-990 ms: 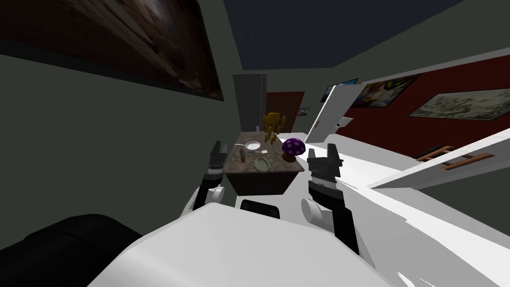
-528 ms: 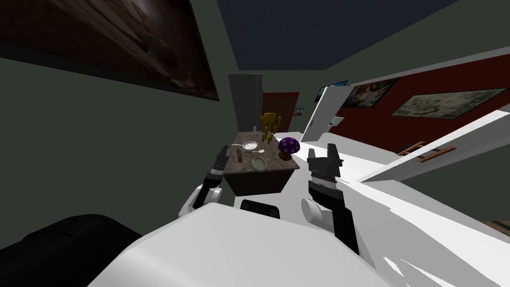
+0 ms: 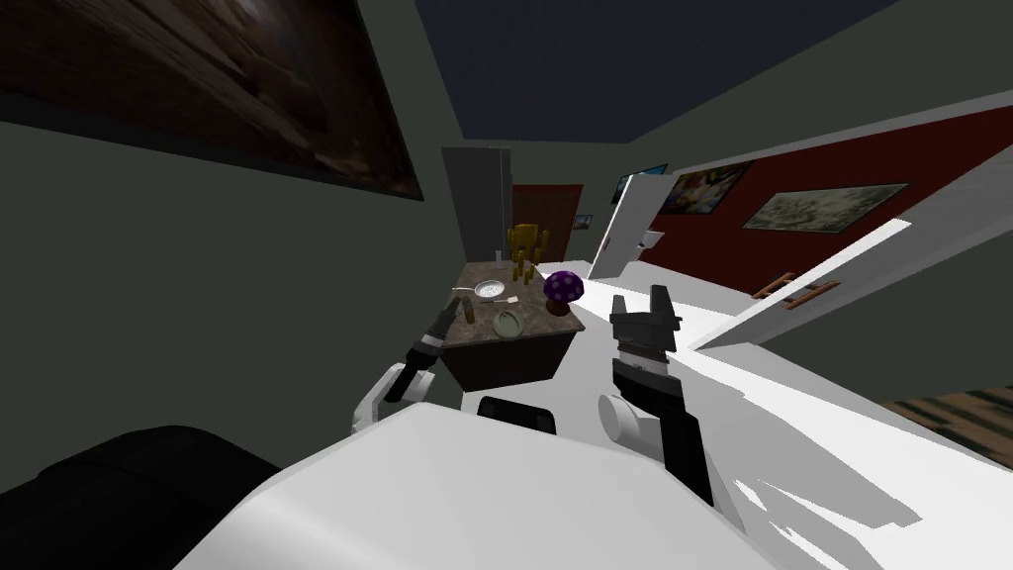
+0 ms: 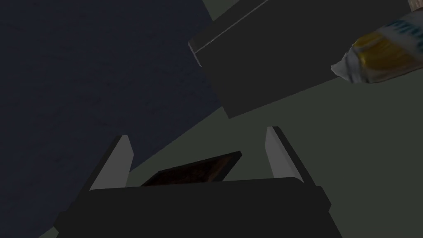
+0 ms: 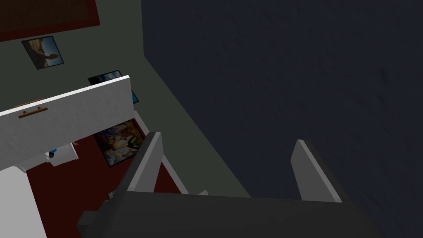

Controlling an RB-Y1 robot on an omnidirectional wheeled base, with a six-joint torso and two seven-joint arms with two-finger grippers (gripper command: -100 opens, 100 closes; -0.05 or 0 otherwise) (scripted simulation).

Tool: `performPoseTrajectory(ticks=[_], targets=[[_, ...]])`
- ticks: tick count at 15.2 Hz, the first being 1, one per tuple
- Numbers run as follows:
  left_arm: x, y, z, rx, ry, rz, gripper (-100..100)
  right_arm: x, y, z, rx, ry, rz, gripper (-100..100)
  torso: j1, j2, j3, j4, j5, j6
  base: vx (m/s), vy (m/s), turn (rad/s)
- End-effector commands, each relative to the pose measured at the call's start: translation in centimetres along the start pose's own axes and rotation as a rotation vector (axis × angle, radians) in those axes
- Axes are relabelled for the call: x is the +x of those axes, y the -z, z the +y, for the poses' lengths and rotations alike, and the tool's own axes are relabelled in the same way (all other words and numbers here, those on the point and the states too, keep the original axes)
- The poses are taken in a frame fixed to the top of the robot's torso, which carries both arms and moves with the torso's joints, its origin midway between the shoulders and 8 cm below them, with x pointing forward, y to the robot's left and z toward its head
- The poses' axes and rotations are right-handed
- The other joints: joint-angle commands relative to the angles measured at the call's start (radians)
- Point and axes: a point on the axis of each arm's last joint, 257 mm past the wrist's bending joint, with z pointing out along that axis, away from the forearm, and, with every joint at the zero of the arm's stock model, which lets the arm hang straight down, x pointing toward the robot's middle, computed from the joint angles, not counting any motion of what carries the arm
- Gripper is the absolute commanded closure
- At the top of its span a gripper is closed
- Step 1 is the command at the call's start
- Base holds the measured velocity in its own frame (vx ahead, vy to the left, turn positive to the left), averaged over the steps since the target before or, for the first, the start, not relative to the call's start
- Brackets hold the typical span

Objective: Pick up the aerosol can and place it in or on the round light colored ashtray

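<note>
The aerosol can [image 3: 471,310] is a small olive-brown cylinder standing near the left edge of a brown stone-topped table [image 3: 539,322]. A pale green round ashtray [image 3: 507,323] lies just to its right, near the front edge. My left gripper [image 3: 450,310] leans in at the table's left edge, close beside the can. In the left wrist view it [image 4: 197,134] is open and holds nothing, while a yellow cylinder with a white end [image 4: 378,53], apparently the can, sits off to one side beyond the fingers. My right gripper [image 3: 641,297] hangs open right of the table, also empty [image 5: 227,139].
Also on the table are a white round pan-like dish [image 3: 489,289], a purple spotted mushroom lamp [image 3: 563,288] and a yellow cactus-shaped figure [image 3: 525,245] at the back. A dark wall runs along the left. White floor and an open white door [image 3: 623,233] lie to the right.
My view has swung, so the table sits further left and smaller. My left arm has tilted forward, bringing its gripper to the table's left edge beside the can. The right arm has kept still.
</note>
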Motion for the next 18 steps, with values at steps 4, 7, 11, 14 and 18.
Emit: performPoseTrajectory(ticks=[4,7,11,14,18], targets=[[0.7,0.8,4.6,-0.090,-0.103,0.079,-100,0.0,0.0,0.0,0.000,0.000,0.000,0,0.000,0.000,0.000,0.000,0.000,0.000,-0.008,-0.026,-0.087],[0.8,1.5,7.5,-0.147,-0.172,0.128,-100,0.0,0.0,0.0,0.000,0.000,0.000,0,0.000,0.000,0.000,0.000,0.000,0.000,-0.009,-0.035,-0.138],[0.4,2.6,11.8,-0.231,-0.277,0.194,-100,0.0,0.0,0.0,0.000,0.000,0.000,0,0.000,0.000,0.000,0.000,0.000,0.000,-0.010,-0.032,-0.095],[-0.3,3.3,14.5,-0.284,-0.345,0.234,-100,0.0,0.0,0.0,0.000,0.000,0.000,0,0.000,0.000,0.000,0.000,0.000,0.000,-0.007,-0.026,-0.092],[-1.6,4.4,18.0,-0.354,-0.441,0.284,-100,0.0,0.0,0.0,0.000,0.000,0.000,0,0.000,0.000,0.000,0.000,0.000,0.000,-0.007,-0.030,-0.098]])
